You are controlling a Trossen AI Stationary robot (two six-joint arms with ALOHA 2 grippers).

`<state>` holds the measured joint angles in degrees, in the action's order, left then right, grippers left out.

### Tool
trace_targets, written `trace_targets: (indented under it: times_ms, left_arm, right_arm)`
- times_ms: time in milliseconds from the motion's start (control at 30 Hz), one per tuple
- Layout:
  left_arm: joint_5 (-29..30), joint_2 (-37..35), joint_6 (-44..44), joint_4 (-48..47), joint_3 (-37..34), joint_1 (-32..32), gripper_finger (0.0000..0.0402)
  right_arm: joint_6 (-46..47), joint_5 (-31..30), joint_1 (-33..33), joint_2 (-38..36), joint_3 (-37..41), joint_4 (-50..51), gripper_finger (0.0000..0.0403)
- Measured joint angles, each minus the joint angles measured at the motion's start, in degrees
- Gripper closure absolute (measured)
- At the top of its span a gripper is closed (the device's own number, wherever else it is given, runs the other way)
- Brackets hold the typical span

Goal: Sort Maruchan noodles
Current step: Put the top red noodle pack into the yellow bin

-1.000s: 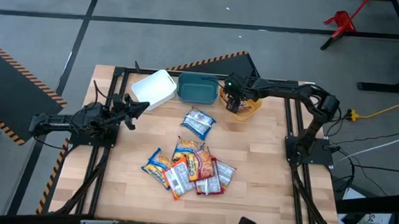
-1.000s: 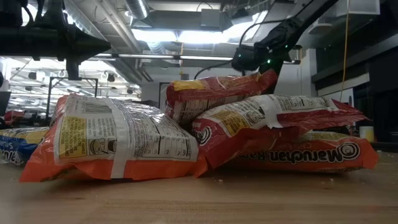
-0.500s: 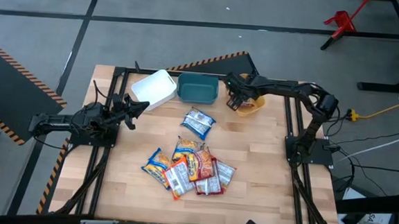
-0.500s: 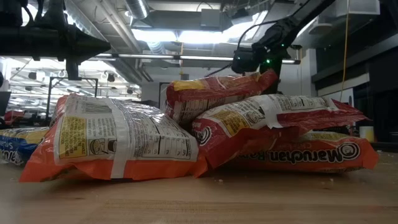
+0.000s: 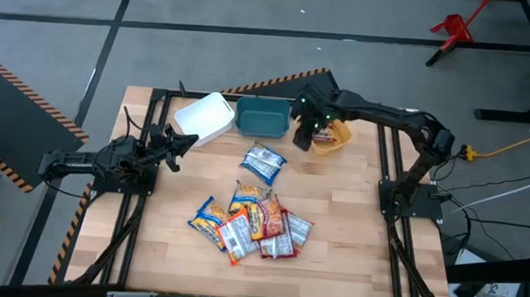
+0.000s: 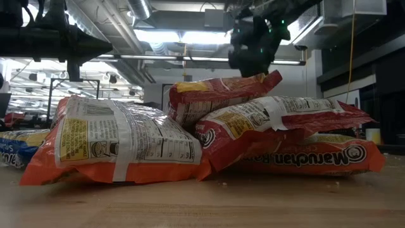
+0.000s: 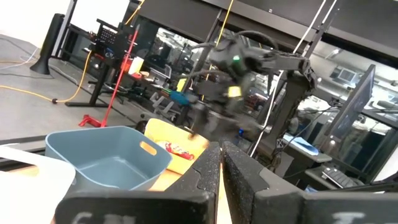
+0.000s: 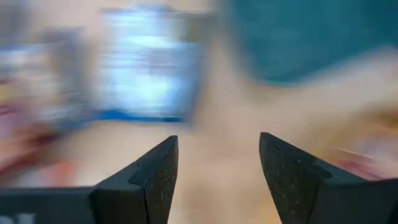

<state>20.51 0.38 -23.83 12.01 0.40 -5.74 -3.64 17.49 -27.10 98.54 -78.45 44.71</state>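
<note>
Several Maruchan noodles packets lie heaped [image 5: 249, 226] on the wooden table near its front, and they fill the low view [image 6: 209, 136]. One blue-white packet [image 5: 264, 162] lies alone on the table, blurred in the right wrist view [image 8: 152, 74]. A red packet [image 7: 177, 148] lies in the orange bin [image 5: 335, 139]. My right gripper [image 5: 305, 134] hangs open and empty above the table between the teal bin [image 5: 262, 119] and the orange bin, tipped downward [image 8: 217, 140]. My left gripper [image 5: 178, 141] waits shut at the table's left side [image 7: 219, 168].
A white bin [image 5: 204, 117], the teal bin and the orange bin stand in a row along the far edge. Black frame rails [image 5: 388, 174] run down both sides of the table. Bare wood lies between the lone blue packet and the bins.
My right gripper has risen from just over the orange bin and swung a little toward the teal bin and the near edge, turning at the wrist. Its fingers have stayed open and empty. The packets have not moved.
</note>
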Motion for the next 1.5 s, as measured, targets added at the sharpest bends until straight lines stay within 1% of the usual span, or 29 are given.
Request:
trace_targets:
  times_ms: [67,100,200,300,333,400,467,567,667,767,900,967,1133,1233,1400,1500]
  left_arm:
    - [0.0,0.0,0.0,0.0,0.0,0.0,0.0390]
    - [0.0,0.0,0.1,0.0,0.0,0.0,0.0390]
    - [0.0,0.0,0.2,0.0,0.0,0.0,0.0390]
    - [0.0,0.0,0.2,0.0,0.0,0.0,0.0390]
    - [0.0,0.0,0.2,0.0,0.0,0.0,0.0390]
    - [-0.2,0.0,0.2,0.0,0.0,0.0,0.0390]
    - [-0.5,0.0,0.2,0.0,0.0,0.0,0.0390]
    - [-0.9,0.0,0.2,0.0,0.0,0.0,0.0390]
    - [-2.1,0.0,0.2,0.0,0.0,0.0,0.0390]
    - [-2.5,0.0,0.1,-0.5,0.0,0.0,0.0390]
    - [-2.6,0.0,-0.5,-1.0,0.0,0.0,0.0390]
    - [-2.7,0.0,-1.1,-1.0,0.0,0.0,0.0390]
    - [-3.2,0.0,-1.2,-1.0,0.0,0.0,0.0390]
    - [-3.1,0.0,-1.2,-1.0,0.0,0.0,0.0390]
    - [-3.1,0.0,-1.2,-1.0,0.0,0.0,0.0390]
    - [-3.1,0.0,-1.2,-1.0,0.0,0.0,0.0390]
  right_arm:
    - [-0.6,6.4,3.2,0.0,0.2,0.1,0.0192]
    - [-2.0,7.6,5.1,0.0,0.4,0.6,0.0192]
    - [-7.7,6.8,12.0,0.0,1.4,1.5,0.0192]
    - [-13.2,2.6,18.7,0.0,1.5,1.2,0.0191]
    - [-14.7,-0.3,20.6,0.0,1.5,0.5,0.0191]
    - [-16.3,-7.9,24.2,0.0,1.5,-1.9,0.0189]
    - [-19.5,-13.1,27.3,0.0,1.5,-3.7,0.0179]
    - [-23.9,-16.5,30.7,0.5,1.5,-5.3,0.0148]
    - [-26.9,-16.9,32.5,1.5,1.5,-3.5,0.0106]
    - [-30.9,-17.1,33.0,2.8,1.5,-3.2,0.0068]
    - [-35.4,-21.2,33.7,4.7,1.5,-6.1,0.0041]
    - [-36.7,-21.9,33.9,5.6,1.5,-7.0,0.0039]
    - [-39.9,-20.4,34.3,8.1,1.5,-7.3,0.0048]
    - [-41.7,-19.8,34.5,9.2,1.5,-9.2,0.0055]
    - [-44.7,-18.8,34.7,9.5,1.5,-13.0,0.0056]
    - [-44.8,-17.9,34.6,9.6,1.5,-13.2,0.0062]
